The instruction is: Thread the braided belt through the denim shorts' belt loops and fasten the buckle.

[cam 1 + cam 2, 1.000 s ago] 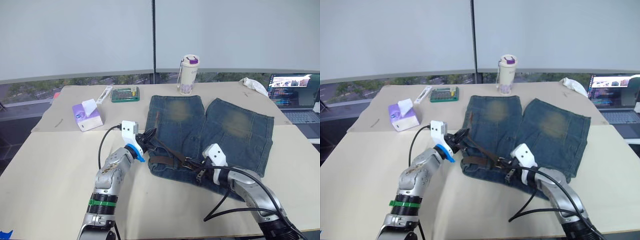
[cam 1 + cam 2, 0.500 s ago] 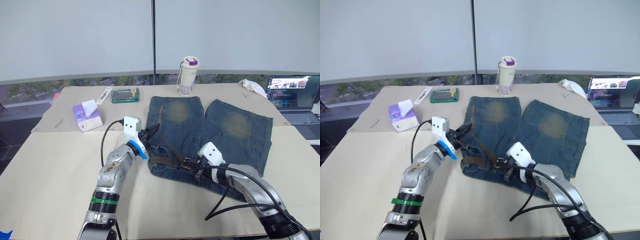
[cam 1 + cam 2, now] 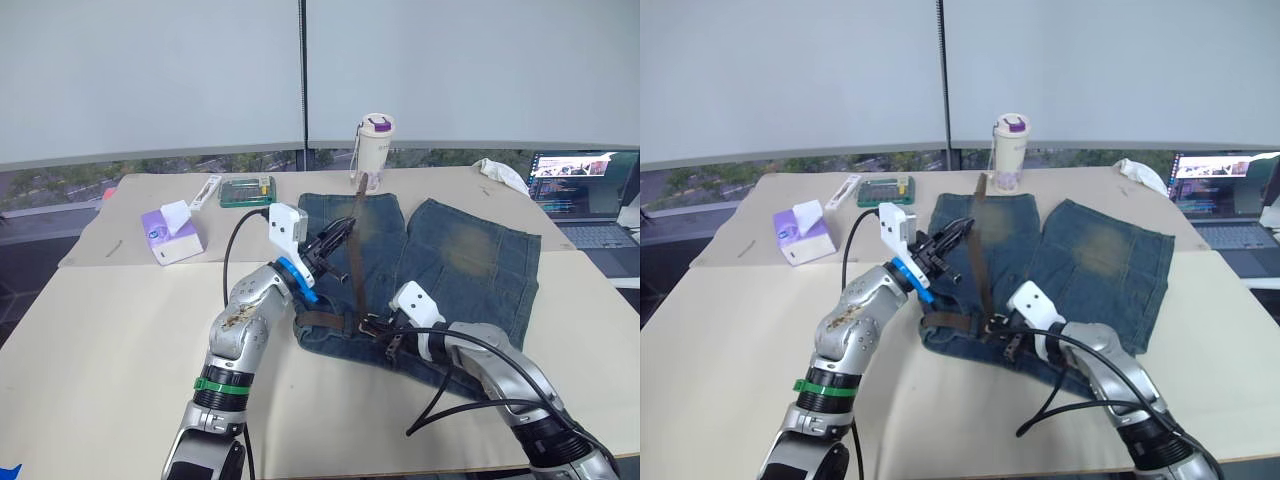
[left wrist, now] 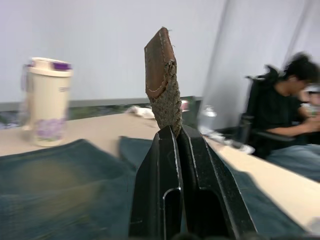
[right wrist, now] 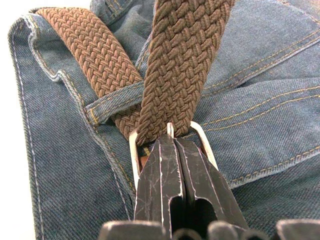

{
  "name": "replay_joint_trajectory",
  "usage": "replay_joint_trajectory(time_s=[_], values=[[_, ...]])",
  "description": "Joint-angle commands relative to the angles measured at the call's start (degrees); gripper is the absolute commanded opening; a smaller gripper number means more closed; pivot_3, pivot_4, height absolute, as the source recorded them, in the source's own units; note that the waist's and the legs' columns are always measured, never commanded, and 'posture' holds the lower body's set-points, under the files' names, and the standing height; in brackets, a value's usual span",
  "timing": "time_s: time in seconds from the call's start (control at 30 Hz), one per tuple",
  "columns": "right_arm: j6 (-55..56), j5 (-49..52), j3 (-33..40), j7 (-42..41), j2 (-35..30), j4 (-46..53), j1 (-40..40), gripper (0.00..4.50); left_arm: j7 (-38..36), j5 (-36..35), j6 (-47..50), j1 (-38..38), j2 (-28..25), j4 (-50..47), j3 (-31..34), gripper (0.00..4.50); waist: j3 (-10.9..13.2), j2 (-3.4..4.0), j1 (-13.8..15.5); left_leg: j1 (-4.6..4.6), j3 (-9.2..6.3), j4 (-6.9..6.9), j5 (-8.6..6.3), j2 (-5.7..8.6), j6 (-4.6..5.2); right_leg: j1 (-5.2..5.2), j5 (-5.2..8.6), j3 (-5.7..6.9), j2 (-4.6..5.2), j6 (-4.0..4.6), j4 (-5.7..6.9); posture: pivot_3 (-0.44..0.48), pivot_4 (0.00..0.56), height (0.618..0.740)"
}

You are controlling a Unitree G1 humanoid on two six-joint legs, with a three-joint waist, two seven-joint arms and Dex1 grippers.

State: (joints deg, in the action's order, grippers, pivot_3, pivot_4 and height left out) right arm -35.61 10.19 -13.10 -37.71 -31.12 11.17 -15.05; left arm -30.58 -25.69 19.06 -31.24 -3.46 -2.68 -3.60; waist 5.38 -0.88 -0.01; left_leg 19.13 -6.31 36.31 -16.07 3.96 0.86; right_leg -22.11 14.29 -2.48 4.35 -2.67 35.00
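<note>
On a beige table [image 3: 100,330] lie blue denim shorts [image 3: 470,260], waistband nearest the robot and legs pointing away. A brown braided belt [image 3: 357,250] runs along the waistband from the robot's left, passes under a denim belt loop [image 5: 112,102], goes through a silver buckle [image 5: 134,150] near the middle of the waistband, and then rises steeply up and away over the left leg of the shorts. The left claw [image 3: 336,236], raised above the shorts, is clenched on the belt just below its tapered leather tip [image 4: 160,60], which sticks up beyond the fingers. The right claw [image 3: 392,338] sits low at the waistband with its two fingers pressed together at the buckle, apparently pinching its frame or pin. The free length of belt therefore runs in a nearly straight line from the buckle at the right claw up to the left claw, its long axis pointing away from the robot. Fastening likely depends on the left arm drawing that length on through while the right steadies the buckle. Behind the shorts stands a cream tumbler with a purple lid [image 3: 377,150], to their left a purple tissue box [image 3: 172,232] and to their right an open laptop [image 3: 582,195]; any lettering on them is too small to read.
</note>
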Motion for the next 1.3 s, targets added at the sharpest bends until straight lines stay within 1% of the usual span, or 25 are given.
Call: replay_joint_trajectory(time_s=[0.03, 0.07, 0.17, 0.33, 0.43, 0.5, 0.63, 0.73, 0.83, 0.97, 1.0, 1.07, 1.17, 1.23, 1.3], values=[[-6.1, -3.11, -3.45, 1.92, 0.65, -9.84, 3.07, 0.01, -7.42, -8.2, 6.1, -0.15, -0.92, -10.11, -3.7, 0.0, -0.02, 0.0, -0.13, 0.0, 0.0, 0.0, 0.0, 0.0, 0.0, 0.0, 0.0, 0.0, 0.0, 0.0, 0.0, 0.0, 0.15, 0.74], [-6.01, -3.12, -3.31, 2.18, 0.92, -10.06, 3.06, 0.01, -9.52, -10.21, 8.85, 0.57, -1.39, -11.23, -5.24, 0.0, -0.09, -0.01, -0.18, 0.0, 0.0, 0.0, 0.0, -0.01, 0.0, 0.01, 0.0, 0.0, -0.01, 0.0, 0.0, 0.0, 0.15, 0.74], [-5.94, -3.19, -3.22, 2.59, 1.53, -10.33, 3.22, 0.01, -13.65, -14.72, 13.23, 1.07, -1.93, -13.44, -7.16, 0.0, -0.18, -0.07, -0.33, -0.16, 0.0, -0.01, -0.02, 0.0, 0.03, 0.2, 0.0, 0.0, 0.0, 0.0, -0.02, 0.0, 0.15, 0.74], [-6.37, -2.99, -2.63, 3.83, 2.53, -10.12, 4.22, 0.01, -14.26, -23.36, 18.95, -2.31, 3.09, -12.2, -5.75, 0.0, -0.08, -0.13, -0.51, -0.45, -0.01, -0.01, -0.05, 0.0, 0.08, 0.55, 0.05, 0.05, -0.02, -0.04, -0.08, 0.0, 0.15, 0.74], [-6.69, -2.95, -2.12, 4.93, 3.46, -10.01, 5.1, 0.01, -15.43, -26.33, 21.37, -5.03, 7.02, -10.68, -6.12, 0.0, 0.0, -0.24, -0.5, -0.7, -0.02, -0.01, -0.09, 0.01, 0.13, 0.86, 0.1, 0.09, -0.01, -0.09, -0.17, 0.0, 0.15, 0.74], [-6.66, -3.14, -2.31, 5.04, 3.81, -10.05, 5.53, 0.01, -16.7, -27.81, 23.24, -5.63, 8.13, -10.61, -6.33, 0.0, 0.03, -0.27, -0.54, -0.71, -0.01, -0.01, -0.1, 0.03, 0.14, 0.89, 0.11, 0.09, 0.01, -0.11, -0.21, 0.0, 0.15, 0.74], [-7.24, -2.84, -2.13, 5.35, 4.51, -9.26, 6.28, 0.01, -19.71, -34.21, 31.3, -5.95, 7.78, -10.44, -6.37, 0.0, 0.14, -0.12, -0.64, -0.71, -0.02, -0.01, -0.12, 0.03, 0.14, 0.89, 0.15, 0.07, 0.01, -0.16, -0.19, 0.0, 0.15, 0.74], [-7.79, -2.6, -1.42, 5.81, 5.17, -8.7, 6.61, 0.01, -22.48, -35.21, 33.48, -6.9, 7.11, -9.91, -6.09, 0.0, 0.17, -0.15, -0.64, -0.71, -0.02, -0.01, -0.13, 0.04, 0.14, 0.9, 0.17, 0.07, 0.02, -0.19, -0.19, 0.0, 0.15, 0.74], [-7.97, -2.65, -1.22, 6.08, 5.38, -8.25, 7.16, 0.01, -22.52, -35.9, 35.13, -6.82, 7.79, -9.73, -5.69, 0.0, 0.17, -0.14, -0.65, -0.71, -0.02, -0.01, -0.14, 0.06, 0.14, 0.89, 0.18, 0.07, 0.04, -0.2, -0.21, 0.0, 0.15, 0.74], [-8.1, -2.38, -1.18, 6.19, 5.06, -7.48, 7.95, 0.01, -19.03, -31.0, 30.81, -6.4, 9.94, -8.53, -5.13, 0.0, 0.18, -0.16, -0.45, -0.71, -0.04, -0.01, -0.18, 0.05, 0.1, 0.91, 0.18, 0.06, 0.04, -0.18, -0.26, 0.0, 0.15, 0.74], [-8.08, -2.3, -1.06, 6.4, 4.89, -7.13, 8.19, 0.01, -18.49, -27.64, 28.03, -6.21, 9.71, -8.18, -5.69, 0.0, 0.18, -0.17, -0.38, -0.71, -0.04, -0.01, -0.19, 0.05, 0.11, 0.94, 0.18, 0.07, 0.06, -0.19, -0.3, 0.0, 0.15, 0.74], [-7.26, -2.16, -0.45, 6.71, 4.46, -6.1, 8.76, 0.01, -14.81, -22.66, 23.89, -6.38, 9.67, -5.59, -4.31, 0.0, 0.17, -0.15, -0.24, -0.73, -0.03, -0.01, -0.2, 0.05, 0.11, 1.0, 0.18, 0.06, 0.05, -0.2, -0.38, 0.0, 0.15, 0.74], [-2.8, -1.09, 1.77, 6.72, 4.82, -3.96, 9.56, 0.01, -9.94, -13.89, 16.53, -7.23, 6.98, -0.75, -2.28, 0.0, 0.17, -0.15, 0.29, -0.76, -0.04, -0.01, -0.22, 0.05, 0.12, 1.04, 0.21, 0.06, 0.05, -0.24, -0.46, 0.0, 0.15, 0.74], [1.27, -0.93, 3.4, 7.18, 5.35, -2.58, 9.99, 0.01, -9.15, -9.33, 12.39, -7.66, 4.08, 2.25, -1.57, 0.0, 0.17, -0.15, 0.72, -0.74, -0.04, -0.01, -0.22, 0.06, 0.12, 1.04, 0.27, 0.06, 0.06, -0.35, -0.5, 0.0, 0.15, 0.74], [3.51, -0.87, 4.59, 7.35, 5.45, -1.04, 10.49, 0.01, -9.72, -8.48, 10.85, -7.69, 2.24, 3.66, -0.65, 0.0, 0.21, -0.08, 0.75, -0.7, -0.05, -0.02, -0.22, 0.07, 0.11, 0.99, 0.31, 0.07, 0.06, -0.42, -0.51, 0.0, 0.15, 0.74]])
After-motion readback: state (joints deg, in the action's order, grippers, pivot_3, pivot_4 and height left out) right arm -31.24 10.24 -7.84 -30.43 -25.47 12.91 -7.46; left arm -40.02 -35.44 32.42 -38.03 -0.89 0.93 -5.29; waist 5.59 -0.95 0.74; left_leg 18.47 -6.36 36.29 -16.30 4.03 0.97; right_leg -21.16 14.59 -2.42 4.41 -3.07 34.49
